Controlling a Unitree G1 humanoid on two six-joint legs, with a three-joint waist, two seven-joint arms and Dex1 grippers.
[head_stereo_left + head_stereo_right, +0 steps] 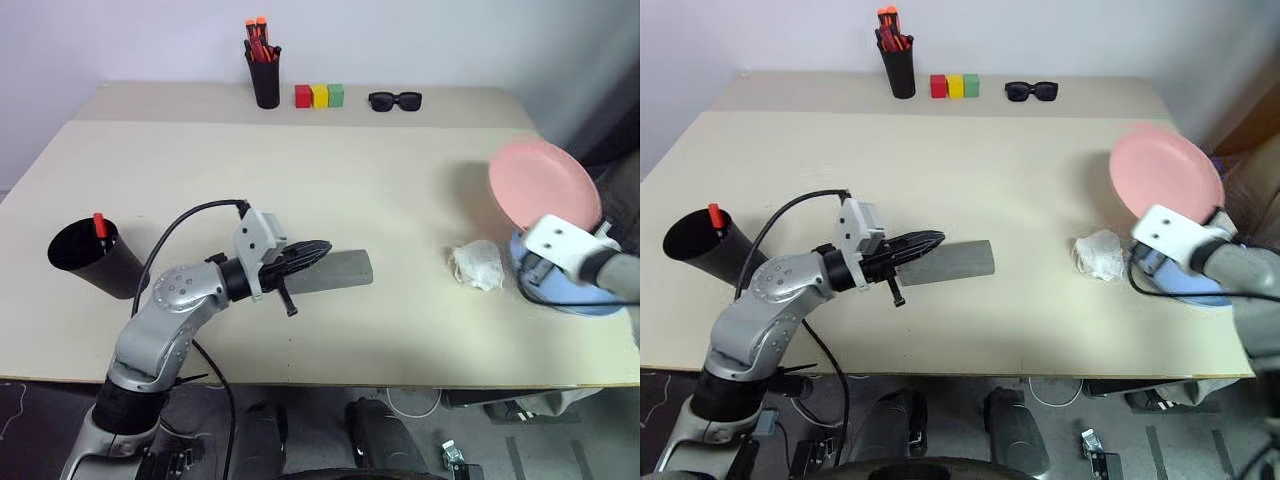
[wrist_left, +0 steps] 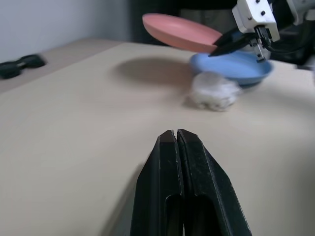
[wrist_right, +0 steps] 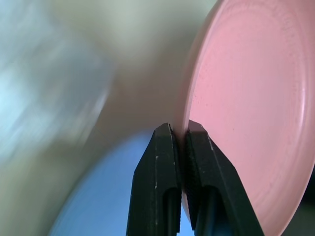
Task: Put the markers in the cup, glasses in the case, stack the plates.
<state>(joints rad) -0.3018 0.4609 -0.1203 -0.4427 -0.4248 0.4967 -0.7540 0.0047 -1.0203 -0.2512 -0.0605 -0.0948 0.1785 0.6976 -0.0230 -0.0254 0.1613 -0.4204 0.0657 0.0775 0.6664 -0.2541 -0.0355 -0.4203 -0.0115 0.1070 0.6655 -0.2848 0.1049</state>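
Observation:
My right gripper [image 3: 178, 130] is shut on the rim of the salmon pink plate [image 1: 543, 183] and holds it tilted in the air at the table's right side. The light blue plate [image 1: 572, 297] lies on the table just below it. The grey case [image 1: 340, 272] lies closed in the middle of the table. My left gripper [image 2: 176, 133] is shut with nothing in it, and its fingertips are over the case's left end. At the left stands the black cup [image 1: 88, 258] with a red marker [image 1: 99, 224] in it. The glasses are at the back of the table.
A crumpled white wad [image 1: 477, 265] lies just left of the blue plate. Along the back edge stand a slim black pen pot [image 1: 265, 75] with orange-tipped pens, three coloured blocks [image 1: 319, 96] and black sunglasses [image 1: 395, 100].

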